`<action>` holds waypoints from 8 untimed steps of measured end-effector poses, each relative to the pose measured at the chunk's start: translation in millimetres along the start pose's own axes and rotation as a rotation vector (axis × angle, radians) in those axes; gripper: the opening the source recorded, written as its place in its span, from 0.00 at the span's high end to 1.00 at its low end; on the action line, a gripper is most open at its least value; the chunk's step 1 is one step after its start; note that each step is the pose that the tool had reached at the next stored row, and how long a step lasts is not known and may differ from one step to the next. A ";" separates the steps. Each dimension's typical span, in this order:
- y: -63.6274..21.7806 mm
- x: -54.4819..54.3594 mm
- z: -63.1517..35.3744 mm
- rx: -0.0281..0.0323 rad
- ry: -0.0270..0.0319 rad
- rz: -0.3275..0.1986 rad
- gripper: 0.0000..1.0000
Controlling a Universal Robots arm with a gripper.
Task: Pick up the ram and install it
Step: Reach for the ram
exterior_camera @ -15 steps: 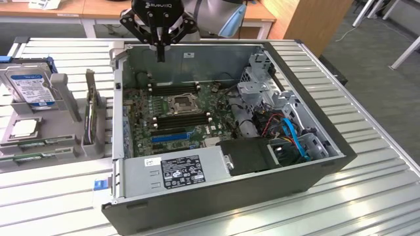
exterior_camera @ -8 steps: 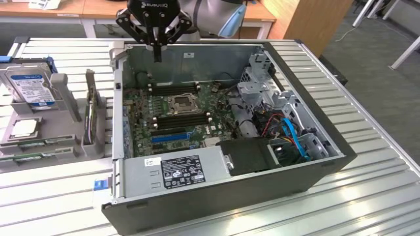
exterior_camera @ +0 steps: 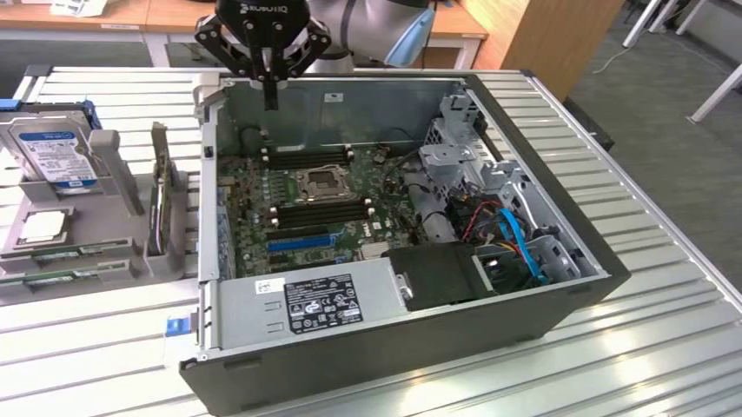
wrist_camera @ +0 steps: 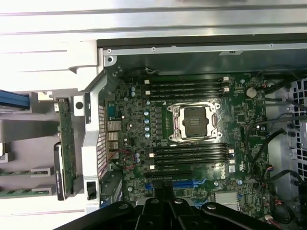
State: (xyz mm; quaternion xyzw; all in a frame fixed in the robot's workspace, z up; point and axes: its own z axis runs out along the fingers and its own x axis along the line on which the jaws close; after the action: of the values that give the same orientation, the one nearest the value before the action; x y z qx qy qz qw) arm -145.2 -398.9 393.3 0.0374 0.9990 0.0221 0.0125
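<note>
1. Ram (wrist_camera: 14,192) lies in the grey holder (exterior_camera: 116,261) on the exterior view's left, outside the computer case (exterior_camera: 557,304) and well apart from the gripper. Two thin green sticks rest there side by side, each in its own channel. I cannot tell which one is meant.
2. Handling, as a judgement: light and stiff, but fragile. So thin a board would likely crack if bent or twisted. The best hold seems to be a pinch across its thickness at mid-length, along the long edge away from the contacts.
3. Looks: long, narrow and green, with a grey clip of the holder at one end. The chips are too small to make out.
4. Farther in, the case lies open on its side. The power supply (exterior_camera: 313,300) is nearest, then the motherboard (exterior_camera: 347,187) with its blue expansion slot (exterior_camera: 304,241). Beyond that, black memory slots (exterior_camera: 319,208) lie on both sides of the CPU socket (exterior_camera: 321,182). No green stick is seated in them as far as shows.
5. Farthest, the gripper (exterior_camera: 273,100) hangs above the case's far wall, fingers pressed together and holding nothing.
</note>
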 end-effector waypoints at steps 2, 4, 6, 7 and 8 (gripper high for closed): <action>-0.2 2.4 -0.1 0.0000 0.0000 0.000 0.90; -0.4 5.1 -0.1 0.0000 0.0000 0.000 0.90; -0.6 8.1 -0.2 0.0000 0.0000 0.000 0.90; -0.7 9.5 -0.2 0.0000 0.0000 0.000 0.90; -0.8 10.8 -0.3 0.0000 0.0000 0.000 0.90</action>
State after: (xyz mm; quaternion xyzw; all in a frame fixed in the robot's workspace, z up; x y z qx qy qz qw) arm -156.1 -398.9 393.2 0.0374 0.9990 0.0221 0.0125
